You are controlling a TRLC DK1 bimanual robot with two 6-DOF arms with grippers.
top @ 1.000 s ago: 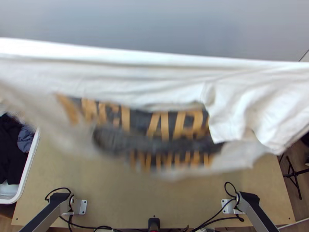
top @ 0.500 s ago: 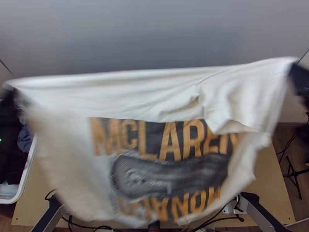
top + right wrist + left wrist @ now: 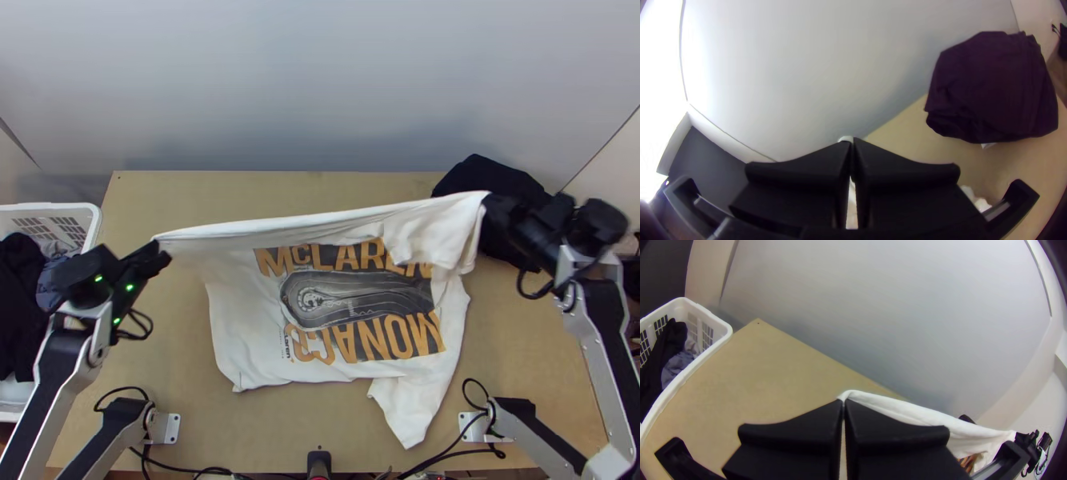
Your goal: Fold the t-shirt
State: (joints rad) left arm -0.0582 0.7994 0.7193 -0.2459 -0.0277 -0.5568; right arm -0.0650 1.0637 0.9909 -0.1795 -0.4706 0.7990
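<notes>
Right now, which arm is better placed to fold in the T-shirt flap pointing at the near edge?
Probably the right: the flap lies on the T-shirt's right half, closer to the right claw than the left claw. Both claws grip its far edge, so the right would release first.

place: robotics lab, apparently | robot arms [image 3: 56,368] bracketed to wooden table [image 3: 160,200] | loose cables [image 3: 120,390] | plain grey wall [image 3: 320,88]

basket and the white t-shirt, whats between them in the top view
The left arm and its claw, which grips the t-shirt's edge, above bare table between shirt and basket, as the top view shows.
</notes>
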